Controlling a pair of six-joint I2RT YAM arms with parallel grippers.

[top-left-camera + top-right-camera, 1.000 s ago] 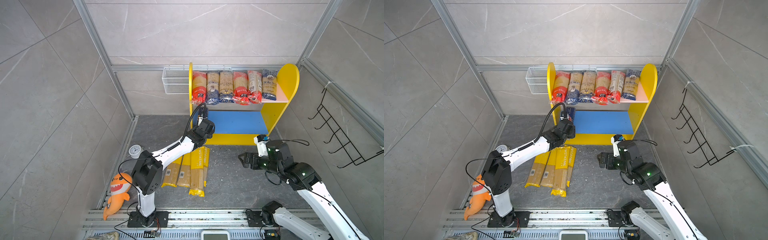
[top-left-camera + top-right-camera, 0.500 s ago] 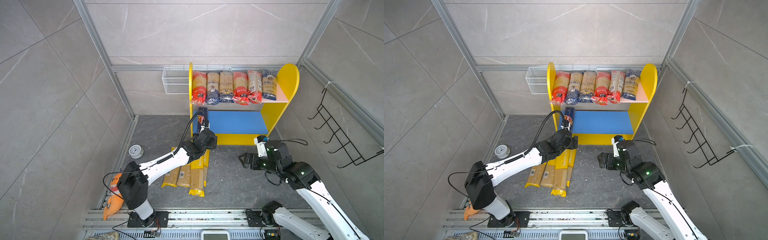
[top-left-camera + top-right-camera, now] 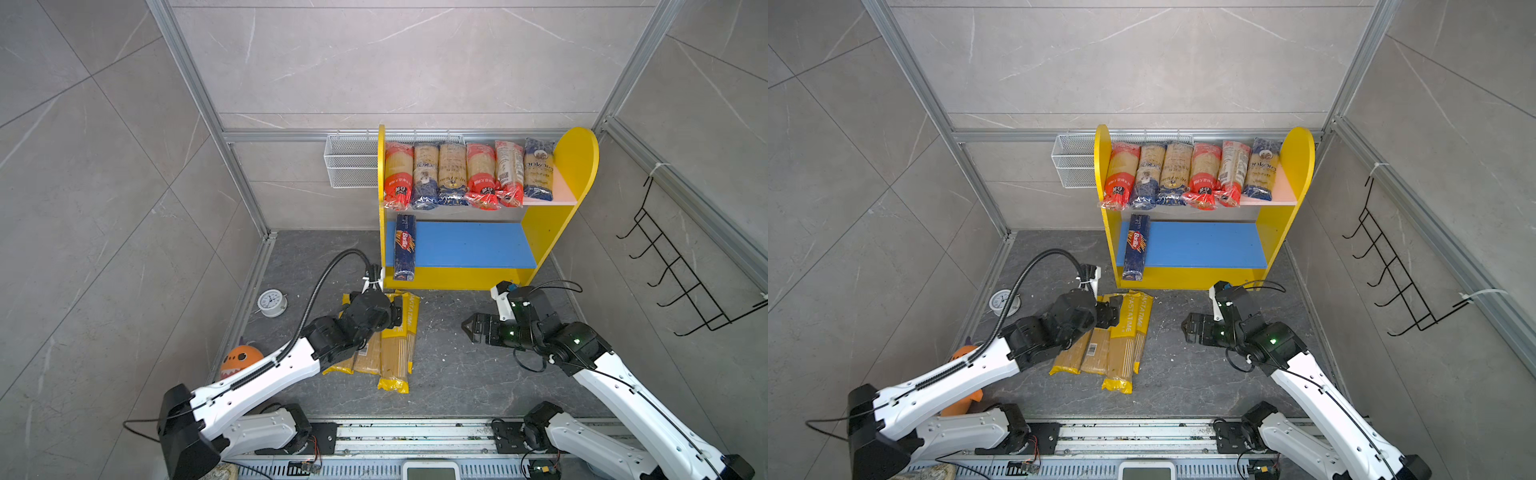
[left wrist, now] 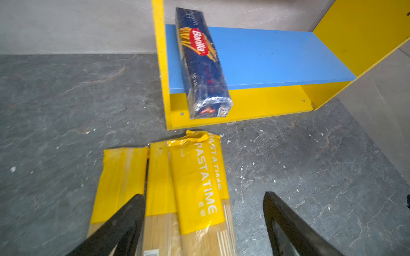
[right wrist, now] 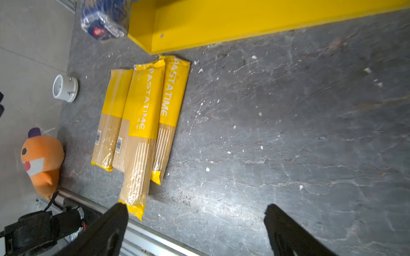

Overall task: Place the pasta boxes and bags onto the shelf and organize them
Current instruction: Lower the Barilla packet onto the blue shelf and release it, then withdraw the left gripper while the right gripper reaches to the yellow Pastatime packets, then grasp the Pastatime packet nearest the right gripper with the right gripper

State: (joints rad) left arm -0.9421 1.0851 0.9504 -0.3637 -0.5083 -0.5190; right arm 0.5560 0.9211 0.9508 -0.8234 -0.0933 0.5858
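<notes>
The shelf (image 3: 577, 166) (image 3: 1298, 162) stands at the back, with several red- and blue-ended spaghetti bags (image 3: 465, 174) (image 3: 1187, 174) side by side on its pink upper board. A dark-blue Barilla box (image 3: 405, 247) (image 3: 1136, 247) (image 4: 202, 62) lies at the left of the blue lower board, its near end jutting past the front edge. Several yellow-ended bags (image 3: 392, 357) (image 3: 1121, 353) (image 4: 195, 177) (image 5: 142, 115) lie on the floor before the shelf. My left gripper (image 3: 397, 311) (image 3: 1111, 311) (image 4: 203, 196) hangs open over their far ends. My right gripper (image 3: 467, 328) (image 3: 1185, 328) (image 5: 196, 206) is open over bare floor to their right.
A white wire basket (image 3: 351, 166) hangs left of the shelf, and a black hook rack (image 3: 681, 282) is on the right wall. A small clock (image 3: 272, 302) and an orange plush toy (image 3: 241, 359) sit by the left wall. The arms' rail (image 3: 415, 432) runs along the front.
My left gripper has opened and drawn back from the shelf toward the front, leaving the Barilla box on the blue board. The right arm has hardly moved.
</notes>
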